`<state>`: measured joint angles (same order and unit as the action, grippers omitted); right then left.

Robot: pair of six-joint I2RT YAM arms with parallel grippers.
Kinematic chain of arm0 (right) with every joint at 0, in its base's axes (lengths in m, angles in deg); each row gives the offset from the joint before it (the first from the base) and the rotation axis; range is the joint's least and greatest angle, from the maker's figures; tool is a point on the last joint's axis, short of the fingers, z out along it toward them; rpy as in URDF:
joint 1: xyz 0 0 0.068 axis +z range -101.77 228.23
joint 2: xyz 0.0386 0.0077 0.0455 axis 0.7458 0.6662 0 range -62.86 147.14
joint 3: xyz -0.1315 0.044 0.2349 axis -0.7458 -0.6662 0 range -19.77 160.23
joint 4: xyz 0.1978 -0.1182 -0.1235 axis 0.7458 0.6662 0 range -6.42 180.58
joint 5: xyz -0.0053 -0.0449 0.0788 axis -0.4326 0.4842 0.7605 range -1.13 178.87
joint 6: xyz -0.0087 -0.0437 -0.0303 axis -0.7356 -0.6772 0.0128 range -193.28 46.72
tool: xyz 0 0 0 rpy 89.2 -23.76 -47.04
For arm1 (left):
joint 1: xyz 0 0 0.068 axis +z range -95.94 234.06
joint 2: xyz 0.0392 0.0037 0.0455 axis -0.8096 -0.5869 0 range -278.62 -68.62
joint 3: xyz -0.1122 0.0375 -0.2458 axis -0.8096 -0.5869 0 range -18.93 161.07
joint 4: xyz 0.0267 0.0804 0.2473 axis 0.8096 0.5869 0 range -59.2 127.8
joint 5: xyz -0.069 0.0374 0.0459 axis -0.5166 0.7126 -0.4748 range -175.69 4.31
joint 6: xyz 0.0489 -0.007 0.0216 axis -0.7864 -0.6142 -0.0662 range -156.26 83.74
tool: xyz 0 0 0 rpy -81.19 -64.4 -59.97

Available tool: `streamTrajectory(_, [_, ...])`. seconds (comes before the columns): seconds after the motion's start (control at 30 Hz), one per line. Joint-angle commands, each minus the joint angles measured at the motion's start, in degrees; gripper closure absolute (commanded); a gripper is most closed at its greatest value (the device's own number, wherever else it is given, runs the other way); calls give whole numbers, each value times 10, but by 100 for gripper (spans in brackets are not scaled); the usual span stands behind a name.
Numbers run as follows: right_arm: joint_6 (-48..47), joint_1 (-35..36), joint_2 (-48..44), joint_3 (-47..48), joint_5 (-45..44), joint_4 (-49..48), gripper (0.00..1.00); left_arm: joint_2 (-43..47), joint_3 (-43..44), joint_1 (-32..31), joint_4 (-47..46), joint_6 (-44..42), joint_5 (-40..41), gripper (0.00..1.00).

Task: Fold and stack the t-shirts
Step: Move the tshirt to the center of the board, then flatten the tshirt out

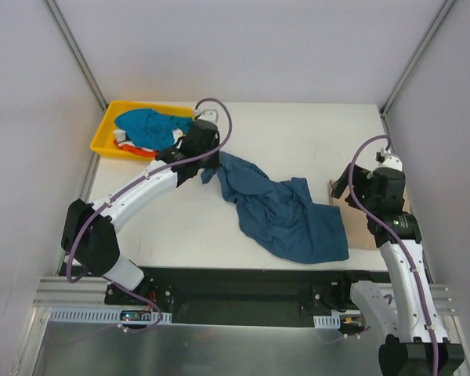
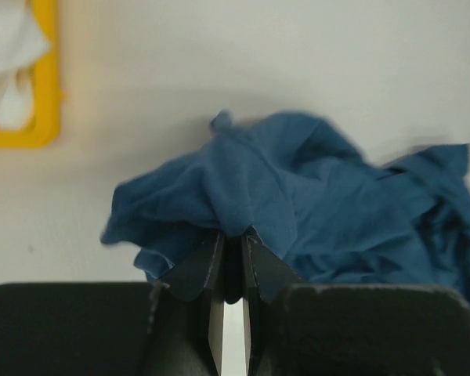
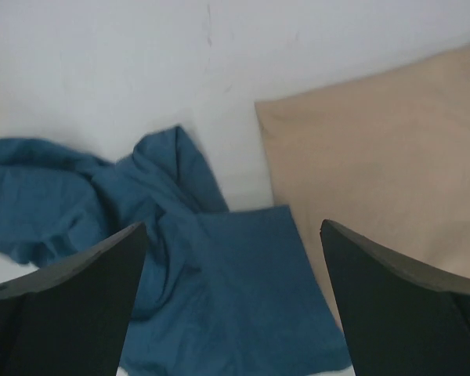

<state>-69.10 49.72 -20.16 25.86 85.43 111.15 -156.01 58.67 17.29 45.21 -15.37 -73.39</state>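
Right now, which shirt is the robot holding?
The dark teal-blue shirt, pinched by the left gripper; the bright blue shirt sits in the tray, the tan shirt lies free.

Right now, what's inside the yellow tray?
The yellow tray holds a bright blue shirt heaped over a white cloth and an orange-red cloth. What lies beneath the heap, and the tray's corner behind the left arm, is hidden.
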Motion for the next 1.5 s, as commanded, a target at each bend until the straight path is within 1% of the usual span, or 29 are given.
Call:
streamTrajectory(0.0, [43, 22, 17, 8, 48, 92, 3, 71, -92, 61, -16, 86, -33, 100])
streamTrajectory(0.03, [50, 36, 20, 3, 47, 104, 3, 76, -125, 66, -16, 88, -32, 100])
streamTrajectory(0.13, [94, 61, 33, -27, 45, 134, 3, 92, -182, 82, -15, 96, -20, 100])
streamTrajectory(0.23, [147, 76, 50, -55, 38, 162, 3, 107, -219, 100, -14, 108, -21, 100])
streamTrajectory(0.3, [173, 83, 60, -73, -3, 186, 3, 118, -232, 108, -14, 112, -32, 100])
streamTrajectory(0.4, [216, 90, 91, -86, -43, 216, 2, 129, -247, 115, -14, 115, -32, 100])
streamTrajectory(0.47, [234, 90, 106, -91, -51, 228, 1, 136, -253, 116, -14, 115, -31, 100])
streamTrajectory(0.5, [239, 92, 114, -96, -54, 229, 4, 137, -255, 116, -14, 115, -28, 100])
streamTrajectory(0.6, [274, 95, 116, -116, -66, 215, 5, 148, -263, 117, -13, 115, -25, 100])
streamTrajectory(0.7, [298, 95, 126, -142, -65, 175, 6, 153, -269, 118, -14, 115, -26, 100])
streamTrajectory(0.87, [304, 97, 178, -142, -64, 119, 10, 151, -271, 120, -14, 116, -26, 100])
streamTrajectory(0.97, [302, 98, 213, -137, -60, 90, 14, 152, -275, 119, -14, 118, -21, 100])
streamTrajectory(1.0, [298, 103, 229, -135, -58, 84, 19, 152, -278, 120, -14, 119, -20, 100])
streamTrajectory(1.13, [290, 111, 266, -128, -50, 54, 28, 151, -281, 123, -13, 119, -17, 100])
streamTrajectory(1.17, [290, 113, 275, -123, -51, 53, 32, 151, -281, 123, -15, 120, -17, 100])
streamTrajectory(1.2, [288, 118, 291, -115, -53, 53, 42, 151, -281, 123, -14, 121, -16, 100])
streamTrajectory(1.27, [285, 124, 304, -109, -61, 52, 51, 148, -280, 124, -15, 122, -14, 100])
streamTrajectory(1.3, [285, 131, 314, -104, -65, 52, 58, 145, -279, 124, -15, 122, -9, 100])
streamTrajectory(1.37, [284, 136, 321, -99, -71, 51, 63, 142, -279, 126, -15, 118, 2, 100])
streamTrajectory(1.4, [283, 141, 326, -97, -73, 51, 69, 141, -279, 127, -15, 118, 4, 100])
streamTrajectory(1.47, [280, 144, 328, -90, -79, 54, 77, 139, -278, 130, -15, 115, 1, 100])
